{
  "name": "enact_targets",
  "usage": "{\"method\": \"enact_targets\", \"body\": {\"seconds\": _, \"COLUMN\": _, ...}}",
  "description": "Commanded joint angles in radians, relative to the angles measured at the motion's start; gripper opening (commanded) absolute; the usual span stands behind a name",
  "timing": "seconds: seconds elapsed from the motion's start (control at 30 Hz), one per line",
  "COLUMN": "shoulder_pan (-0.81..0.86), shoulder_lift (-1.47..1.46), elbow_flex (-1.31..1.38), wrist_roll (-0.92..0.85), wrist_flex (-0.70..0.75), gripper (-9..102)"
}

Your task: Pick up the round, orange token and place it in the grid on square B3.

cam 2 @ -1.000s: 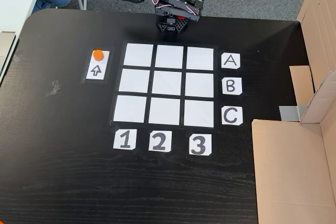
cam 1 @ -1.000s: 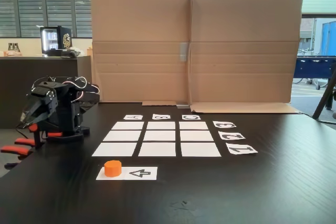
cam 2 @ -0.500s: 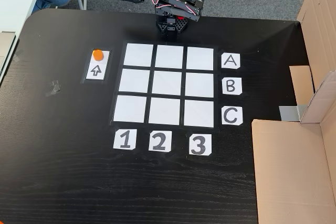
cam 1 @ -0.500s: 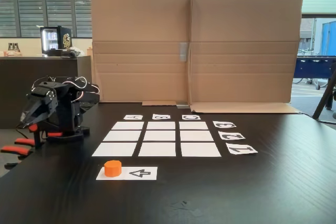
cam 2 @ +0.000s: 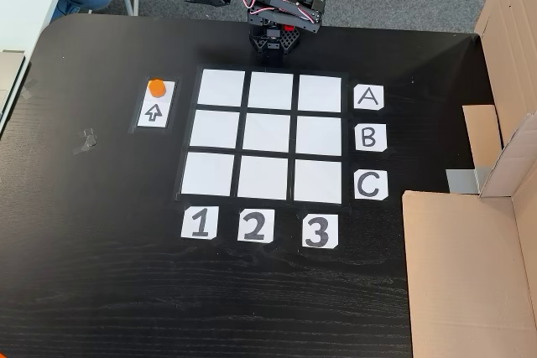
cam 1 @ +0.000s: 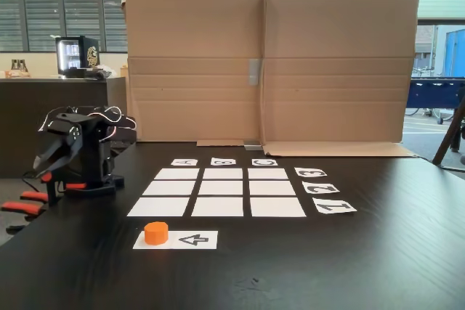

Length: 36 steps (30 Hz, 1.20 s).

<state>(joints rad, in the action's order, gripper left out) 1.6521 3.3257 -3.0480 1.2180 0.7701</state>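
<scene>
Arm (cam 1: 80, 154) pose: folded low over its base at the left of the desk (cam 1: 378, 252) in a fixed view; in a fixed view from above it sits at the far desk edge (cam 2: 268, 18), just beyond the grid. Pincer (cam 1: 45, 168) hangs at the left end of the arm, tip pointing down and outward past the desk edge, holding nothing; its jaws are pressed together.

Token (cam 1: 156, 232) location: on the left end of the white arrow strip (cam 1: 190, 239), near side of the grid (cam 1: 218, 192) in a fixed view. In a fixed view from above the token (cam 2: 156, 86) stands left of the grid (cam 2: 268, 135), upright on its flat face, axis vertical; being round, it has no heading. The printed arrow points toward the token.

Square B3 (cam 2: 319, 135) lies in the right column, middle row, unoccupied, beside label B (cam 2: 370, 137).

Clearance: bare dark desk surrounds strip and grid. Cardboard screen (cam 1: 269, 63) stands along the far side; cardboard (cam 2: 470, 274) borders the right.
</scene>
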Motion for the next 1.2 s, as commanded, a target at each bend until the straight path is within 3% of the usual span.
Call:
{"method": "enact_targets", "body": {"seconds": 0.0, "shoulder_pan": -0.009, "shoulder_lift": -0.008, "elbow_flex": 0.023, "wrist_roll": -0.009, "wrist_flex": -0.003, "gripper": -1}}
{"method": "enact_targets", "body": {"seconds": 0.13, "shoulder_pan": -0.021, "shoulder_lift": -0.109, "elbow_flex": 0.107, "wrist_roll": 0.002, "wrist_flex": -0.014, "gripper": -1}}
{"method": "enact_targets", "body": {"seconds": 0.37, "shoulder_pan": -0.077, "shoulder_lift": -0.591, "elbow_flex": 0.488, "wrist_roll": 0.025, "wrist_flex": 0.067, "gripper": -1}}
{"method": "enact_targets", "body": {"seconds": 0.7, "shoulder_pan": -0.164, "shoulder_lift": -1.215, "elbow_flex": 1.065, "wrist_roll": 0.021, "wrist_flex": 0.391, "gripper": -1}}
{"method": "enact_targets", "body": {"seconds": 0.93, "shoulder_pan": -0.249, "shoulder_lift": -1.477, "elbow_flex": 1.295, "wrist_roll": 0.031, "wrist_flex": 0.494, "gripper": 0}}
{"method": "enact_targets", "body": {"seconds": 1.17, "shoulder_pan": -0.333, "shoulder_lift": -1.66, "elbow_flex": 1.445, "wrist_roll": 0.115, "wrist_flex": 0.511, "gripper": 17}}
